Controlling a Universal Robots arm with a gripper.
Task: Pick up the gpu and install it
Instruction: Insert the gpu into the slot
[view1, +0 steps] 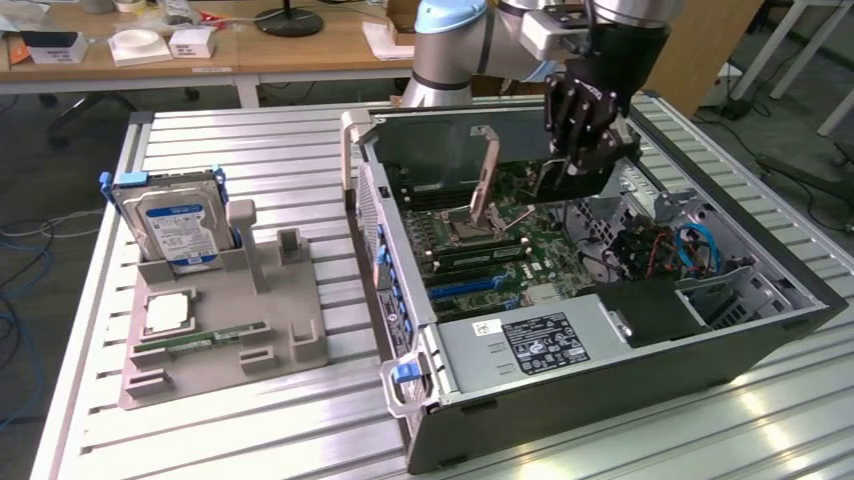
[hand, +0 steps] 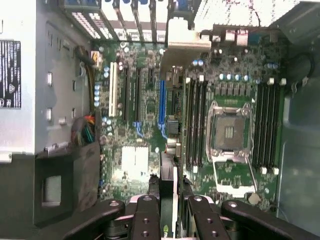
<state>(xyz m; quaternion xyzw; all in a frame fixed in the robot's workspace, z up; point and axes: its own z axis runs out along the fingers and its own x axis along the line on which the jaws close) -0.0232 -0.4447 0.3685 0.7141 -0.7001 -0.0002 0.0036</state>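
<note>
Hovering above open computer case (view1: 774, 320) and its motherboard (hand: 135, 160), gripper (view1: 585, 158) clamps gpu (hand: 168, 187) between fingers (hand: 146, 220). Card seen edge-on, far end blurred. Slot contact hard to make out.

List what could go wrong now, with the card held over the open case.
1. The gpu, clamped in the gripper, hangs over the motherboard. If it is lowered off-line from the blue slot, its edge could strike nearby components.
2. The gpu's metal bracket stands out at the card's end in the exterior view and might snag on the case.
</note>
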